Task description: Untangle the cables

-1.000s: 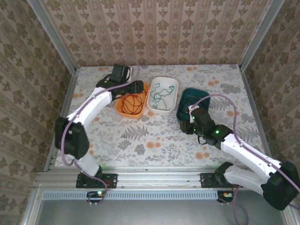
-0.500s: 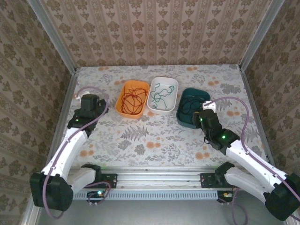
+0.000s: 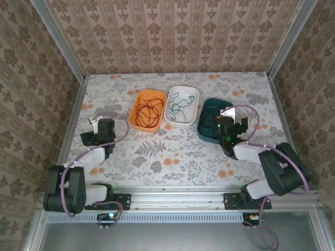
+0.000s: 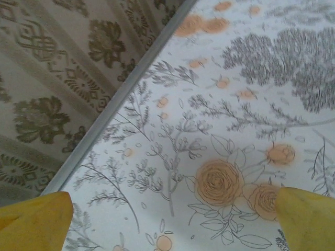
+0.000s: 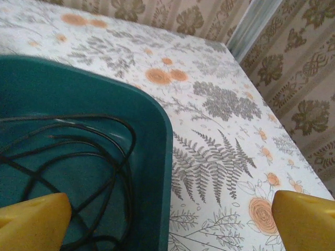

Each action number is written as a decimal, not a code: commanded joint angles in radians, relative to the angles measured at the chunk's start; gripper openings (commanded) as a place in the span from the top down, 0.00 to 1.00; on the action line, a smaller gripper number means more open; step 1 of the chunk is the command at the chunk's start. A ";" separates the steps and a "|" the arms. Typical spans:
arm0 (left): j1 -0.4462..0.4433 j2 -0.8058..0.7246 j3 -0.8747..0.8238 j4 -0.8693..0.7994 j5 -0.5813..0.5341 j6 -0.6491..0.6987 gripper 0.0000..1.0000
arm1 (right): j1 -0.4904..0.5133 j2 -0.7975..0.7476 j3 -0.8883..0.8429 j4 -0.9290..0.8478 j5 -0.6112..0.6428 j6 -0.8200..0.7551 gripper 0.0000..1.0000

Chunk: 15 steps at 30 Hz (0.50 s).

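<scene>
We are finding the left gripper with its jaws spread wide, one yellow finger sitting at each lower corner of the wrist view. Nothing is lying between them but the bare flowered table near its left rail. The right gripper is standing equally wide and is pinching nothing. Its left finger is hanging over the teal tray and its right finger over the table beside that tray.

Directly ahead of the right jaws, the black cable is lying coiled on the teal tray's floor. Its loops are running mostly across the wrist view and bending round just inside the tray's right wall, so we are reading no single heading for it.

Farther out, in the overhead view, the green cable is lying in the white tray. It is strung loosely along the tray's length, from near-left towards far-right. The red cable is lying bunched in the orange tray, its loops stretched along the tray's near-to-far axis. The three trays are standing side by side across the far half of the table, each cable apart from the others.
</scene>
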 commanded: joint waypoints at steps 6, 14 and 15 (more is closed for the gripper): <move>0.073 0.047 -0.128 0.574 0.129 0.073 0.00 | -0.192 0.003 -0.048 0.186 -0.312 0.075 0.00; 0.150 0.164 -0.173 0.807 0.208 0.070 0.00 | -0.294 0.080 -0.086 0.323 -0.558 0.098 0.00; 0.143 0.142 -0.157 0.730 0.205 0.049 0.00 | -0.294 0.060 -0.075 0.266 -0.555 0.107 0.00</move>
